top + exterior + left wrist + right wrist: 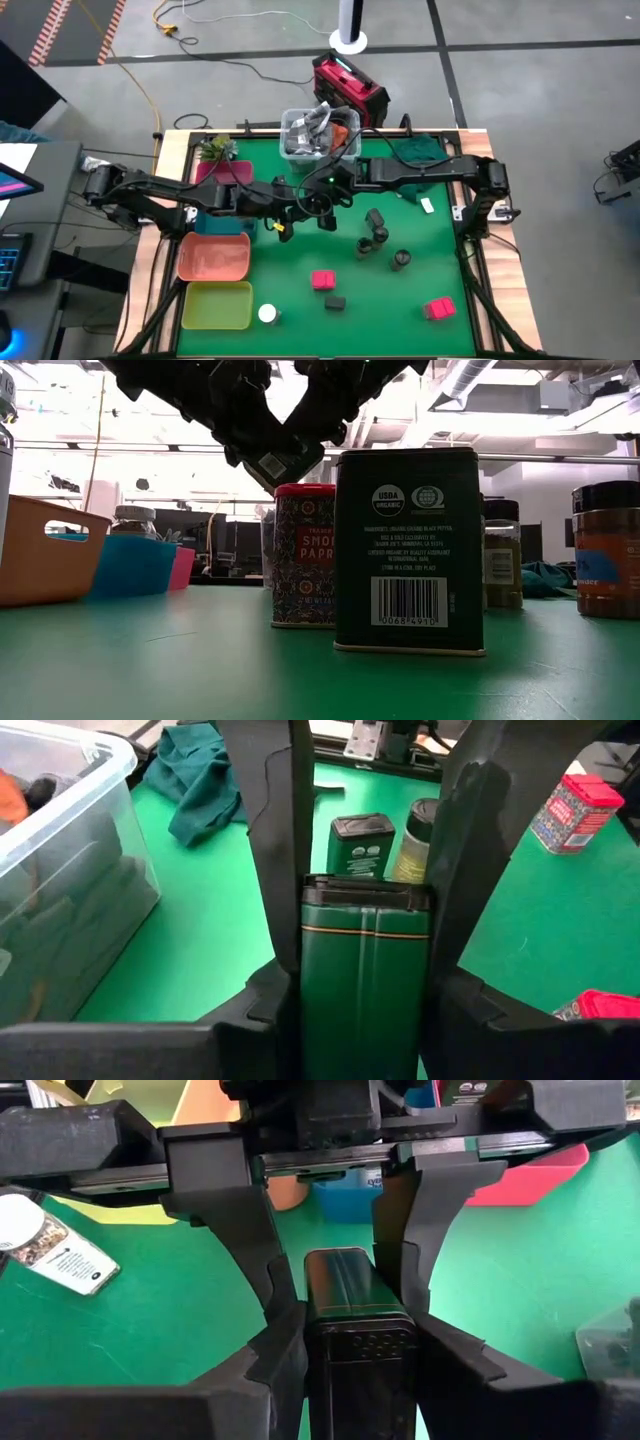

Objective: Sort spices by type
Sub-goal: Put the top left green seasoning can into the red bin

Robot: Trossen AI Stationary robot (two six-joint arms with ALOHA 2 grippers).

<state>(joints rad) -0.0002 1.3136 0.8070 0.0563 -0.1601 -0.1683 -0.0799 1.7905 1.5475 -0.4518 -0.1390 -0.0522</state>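
both claws meet over the middle of the green surface [420, 300]: the left claw [365, 955] and right claw [345, 1325] each clamp opposite ends of one black box [350, 1305], held in the air just beside the clear bin [300, 135]

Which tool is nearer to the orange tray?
Left. The left tool is just beyond the orange tray; the right tool faces it farther right, both shut on one black box.
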